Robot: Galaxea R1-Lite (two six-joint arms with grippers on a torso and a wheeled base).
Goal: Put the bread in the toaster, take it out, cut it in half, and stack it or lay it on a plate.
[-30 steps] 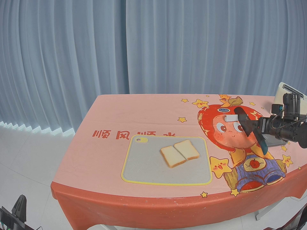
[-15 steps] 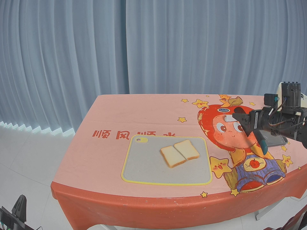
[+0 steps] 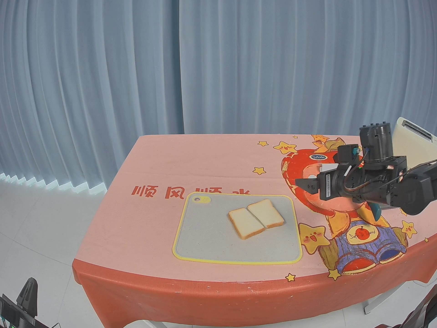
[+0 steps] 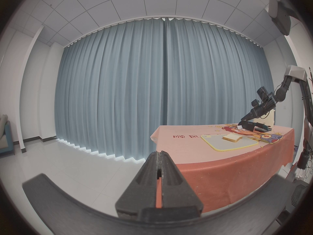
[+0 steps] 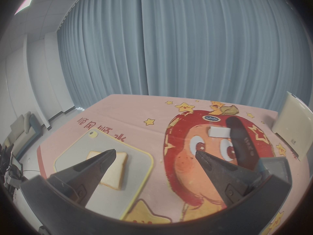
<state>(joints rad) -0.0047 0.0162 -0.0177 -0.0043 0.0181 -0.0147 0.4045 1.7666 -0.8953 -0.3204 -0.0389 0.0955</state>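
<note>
Golden-crusted bread (image 3: 256, 218) on grey, yellow-rimmed board (image 3: 205, 242)

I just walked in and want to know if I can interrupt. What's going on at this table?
The bread already lies cut into two halves, side by side on the cutting board. The knife lies on the tablecloth to the right, near the toaster. The right end effector hovers open and empty above the cloth, between the board and the knife, pointing towards the bread. The left end effector is shut and empty, low beside the table. The halves are not yet stacked or plated.
</note>
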